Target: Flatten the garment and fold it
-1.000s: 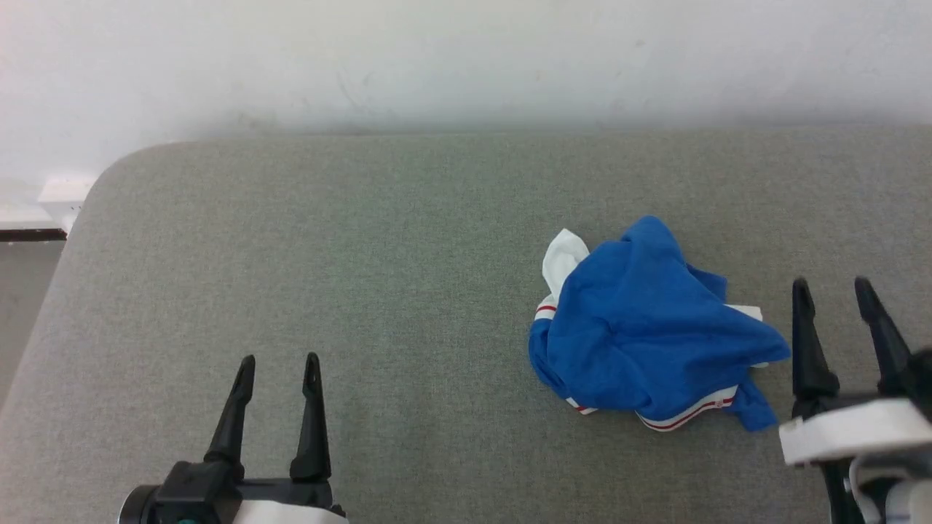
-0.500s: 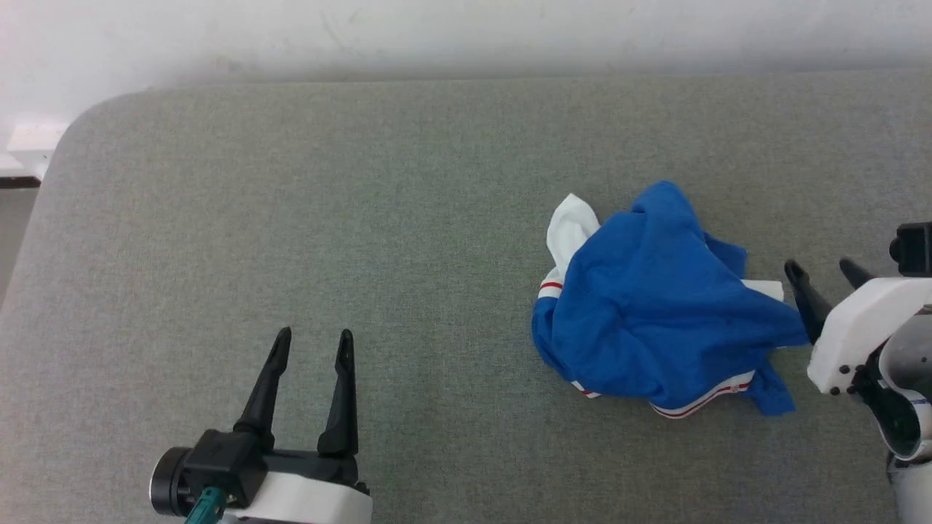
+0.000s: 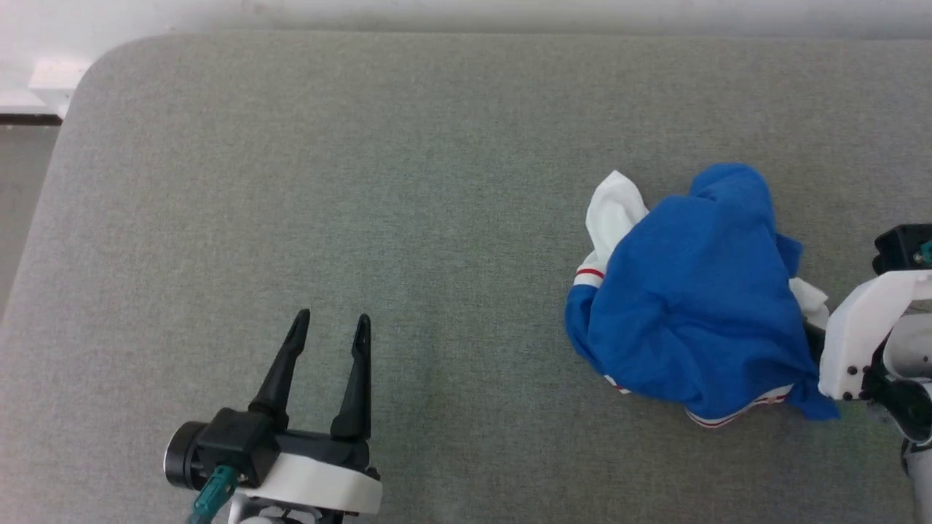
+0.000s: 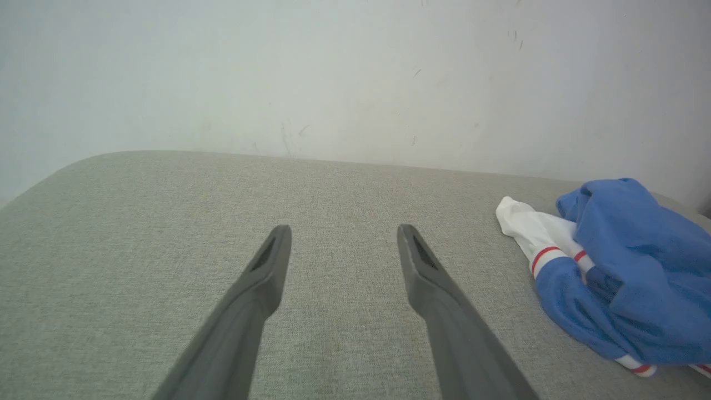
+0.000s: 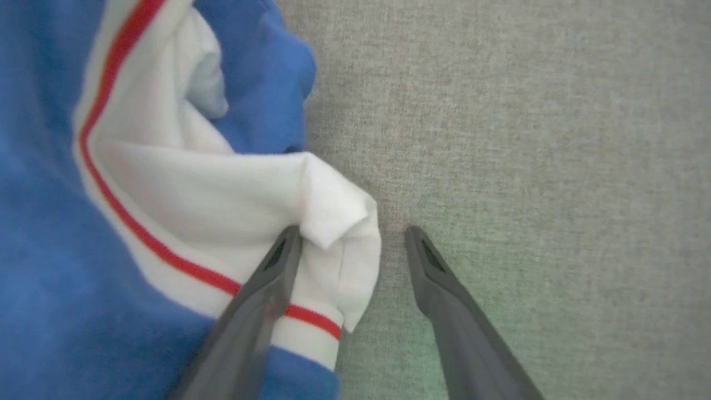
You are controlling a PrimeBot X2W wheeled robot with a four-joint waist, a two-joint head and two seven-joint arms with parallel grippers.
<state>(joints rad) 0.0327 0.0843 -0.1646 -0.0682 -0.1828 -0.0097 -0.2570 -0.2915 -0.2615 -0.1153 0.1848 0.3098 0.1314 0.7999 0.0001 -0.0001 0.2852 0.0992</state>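
The right tool stands with its two dark fingers spread apart, gripping nothing. A folded white corner of the garment lies in the gap between them. In the right wrist view the left-hand finger crosses the white cloth and its red stripe, and the right-hand finger is over bare grey fabric. Whether the fingertips actually touch the cloth is hard to say from this angle. The rest of the garment, a crumpled blue heap, bunches to the left of this tool, with a white sleeve poking out on its far side.

The left tool is also spread open and empty, pointing forward over the grey padded surface. The garment sits well apart from it, off to its right and a little ahead. A white wall rises beyond the left tool's fingertips.
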